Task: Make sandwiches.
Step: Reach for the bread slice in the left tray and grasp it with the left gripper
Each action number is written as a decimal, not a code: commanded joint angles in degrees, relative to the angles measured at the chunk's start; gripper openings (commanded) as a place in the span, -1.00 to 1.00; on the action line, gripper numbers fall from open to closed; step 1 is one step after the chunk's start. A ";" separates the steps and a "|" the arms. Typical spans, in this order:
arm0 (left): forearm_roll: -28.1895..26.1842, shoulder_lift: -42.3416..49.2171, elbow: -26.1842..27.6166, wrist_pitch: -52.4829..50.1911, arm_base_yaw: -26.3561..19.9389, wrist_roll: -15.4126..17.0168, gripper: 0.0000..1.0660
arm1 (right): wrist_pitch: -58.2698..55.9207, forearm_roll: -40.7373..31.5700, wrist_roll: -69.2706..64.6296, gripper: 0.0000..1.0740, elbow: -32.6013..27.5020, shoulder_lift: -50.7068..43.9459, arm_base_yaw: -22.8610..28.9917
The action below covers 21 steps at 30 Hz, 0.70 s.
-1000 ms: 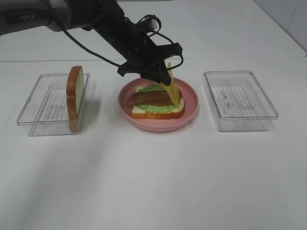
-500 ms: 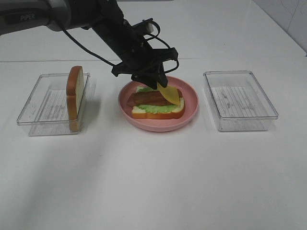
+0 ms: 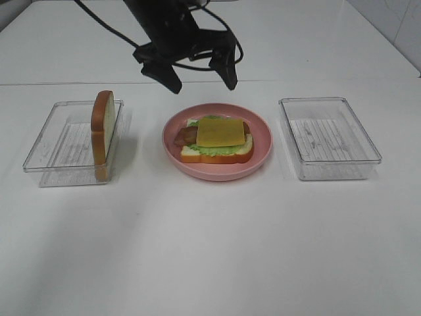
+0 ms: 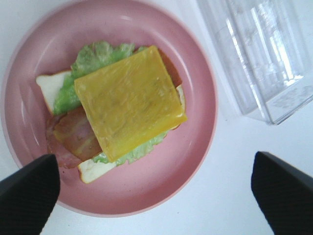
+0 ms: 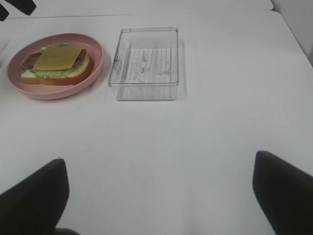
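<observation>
A plate (image 3: pixel 260 155) holding the open sandwich (image 3: pixel 217 140) is sitting between two trays (image 3: pixel 46 155) (image 3: pixel 358 158); a bread slice (image 3: pixel 102 128) is standing in the left one.

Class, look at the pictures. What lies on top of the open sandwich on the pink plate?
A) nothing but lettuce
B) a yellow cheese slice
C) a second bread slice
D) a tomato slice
B: the yellow cheese slice lies flat over the bacon and lettuce, uncovered.

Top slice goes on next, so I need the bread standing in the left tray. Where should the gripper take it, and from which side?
The bread slice stands on edge against the right wall of the left tray, crust arching upward. Come straight down from above and close across its two flat faces near the top crust, probably with the left gripper, which is open and nearest.
</observation>
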<state>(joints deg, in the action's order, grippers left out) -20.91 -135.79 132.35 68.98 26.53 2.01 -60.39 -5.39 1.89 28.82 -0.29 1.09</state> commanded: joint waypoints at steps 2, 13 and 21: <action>3.04 4.35 1.03 4.18 -0.40 -0.46 0.92 | 0.23 -0.11 0.40 0.83 -0.11 -1.26 -0.17; 16.10 21.66 -17.88 4.18 -4.98 2.23 0.92 | 0.23 -0.06 0.40 0.83 -0.11 -1.26 -0.17; 13.98 22.69 -25.44 4.18 -9.57 4.41 0.92 | 0.23 -0.06 0.40 0.83 -0.11 -1.26 -0.17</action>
<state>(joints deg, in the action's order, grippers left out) -5.61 -112.87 107.43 69.90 16.79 5.96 -60.39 -5.39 1.89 28.82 -0.29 1.09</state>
